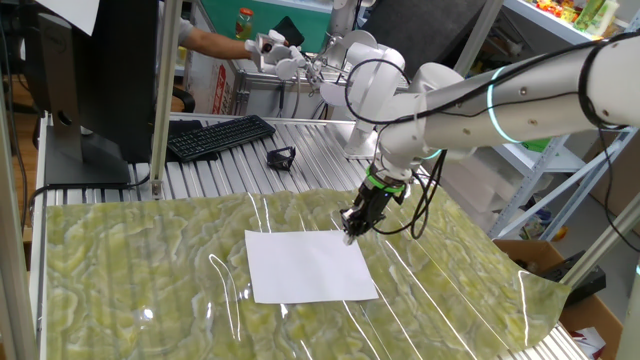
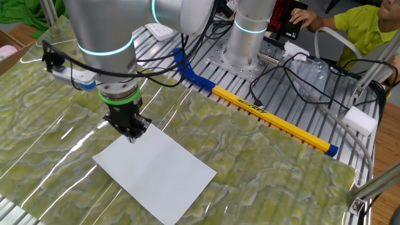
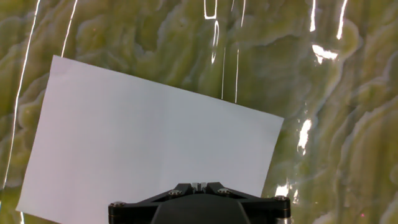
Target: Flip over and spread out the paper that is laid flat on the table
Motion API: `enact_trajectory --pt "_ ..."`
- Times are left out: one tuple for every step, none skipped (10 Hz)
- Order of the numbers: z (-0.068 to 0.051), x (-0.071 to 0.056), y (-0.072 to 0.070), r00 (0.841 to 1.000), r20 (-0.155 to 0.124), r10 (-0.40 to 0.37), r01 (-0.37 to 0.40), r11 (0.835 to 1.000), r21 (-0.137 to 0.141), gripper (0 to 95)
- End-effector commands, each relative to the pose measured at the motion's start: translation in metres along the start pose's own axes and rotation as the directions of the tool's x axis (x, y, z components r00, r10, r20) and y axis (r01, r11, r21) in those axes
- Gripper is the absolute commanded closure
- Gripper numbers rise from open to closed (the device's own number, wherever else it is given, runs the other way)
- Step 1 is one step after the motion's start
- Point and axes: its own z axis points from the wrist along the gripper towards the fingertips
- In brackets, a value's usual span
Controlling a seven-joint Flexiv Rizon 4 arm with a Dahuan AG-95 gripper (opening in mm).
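We note the paper (image 1: 310,265) lying flat on the table (image 1: 130,260), on the marbled green part. The gripper (image 1: 350,234) stands over one corner of the sheet — fingertips close together at the edge. Contact with the paper: we cannot tell. Black keyboard (image 1: 220,136) sits well apart, on the ribbed metal.

Black keyboard (image 1: 220,136) beside monitor (image 1: 95,90); yellow bar (image 2: 272,119); person in green (image 2: 365,34)
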Motion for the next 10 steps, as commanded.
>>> enact_trajectory --pt "0.0009 -0.0010 -0.0012 1.000 -0.002 0.009 -0.009 1.000 0.002 95.0" --pt "0.0009 -0.0010 -0.0012 1.000 -0.001 0.020 -0.020 1.000 0.005 95.0" --pt "0.0009 -0.0010 -0.0012 0.999 0.008 0.034 -0.034 0.999 0.008 95.0" --pt "0.0009 -0.0010 -0.0012 0.999 0.015 0.046 -0.046 0.999 0.005 95.0" --pt "0.0009 -0.0010 -0.0012 0.997 0.016 0.077 -0.077 0.997 -0.004 95.0" --pt "0.0009 -0.0010 -0.0012 0.997 0.018 0.080 -0.079 0.997 -0.003 95.0" --pt "0.0009 -0.0010 -0.0012 0.996 0.016 0.091 -0.091 0.996 -0.006 95.0" --pt "0.0009 -0.0010 -0.0012 0.994 0.016 0.113 -0.113 0.994 0.001 95.0" --pt "0.0009 -0.0010 -0.0012 0.992 0.016 0.127 -0.127 0.992 0.012 95.0" --pt "0.0009 -0.0010 -0.0012 0.991 0.017 0.135 -0.135 0.991 0.020 95.0"
